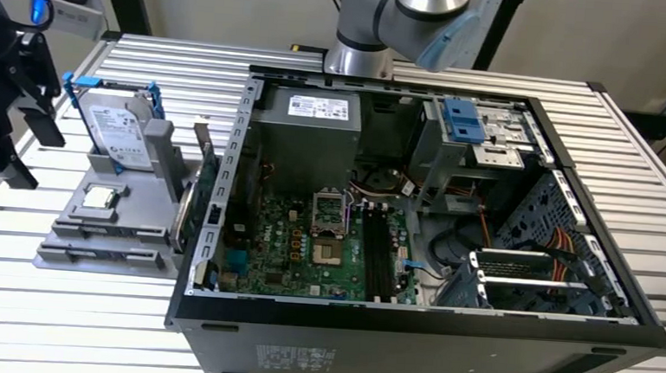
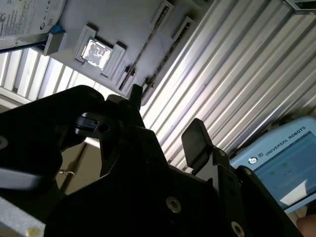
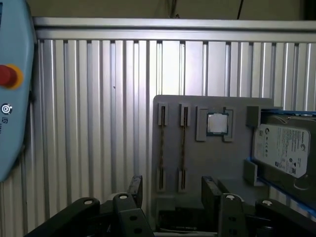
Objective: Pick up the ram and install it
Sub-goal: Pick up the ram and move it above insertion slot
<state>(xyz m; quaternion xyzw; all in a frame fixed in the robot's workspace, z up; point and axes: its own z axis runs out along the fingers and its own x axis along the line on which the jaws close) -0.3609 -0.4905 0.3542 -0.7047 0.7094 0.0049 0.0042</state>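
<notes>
Two thin ram sticks stand on edge in slots of a grey holder (image 1: 111, 234), one ram (image 3: 161, 148) beside the other ram (image 3: 182, 148); in the second wrist view they are the ram (image 2: 146, 42) and its neighbour (image 2: 168, 52). In the exterior view a green card rises at the holder's side nearest the case. My black gripper (image 1: 29, 146) hangs at the exterior view's far left, apart from the holder. It is open, with nothing between its fingers, as the gripper (image 3: 173, 190) and the gripper (image 2: 165, 118) show. The black motherboard slots (image 1: 376, 250) lie inside the open case.
The holder also carries a hard drive (image 1: 122, 135) in a blue frame and a square silver chip (image 1: 101, 197). The open computer case (image 1: 417, 330) takes up the middle of the ribbed metal table (image 1: 59, 308). A pale blue teach pendant (image 2: 281, 163) lies close to the gripper.
</notes>
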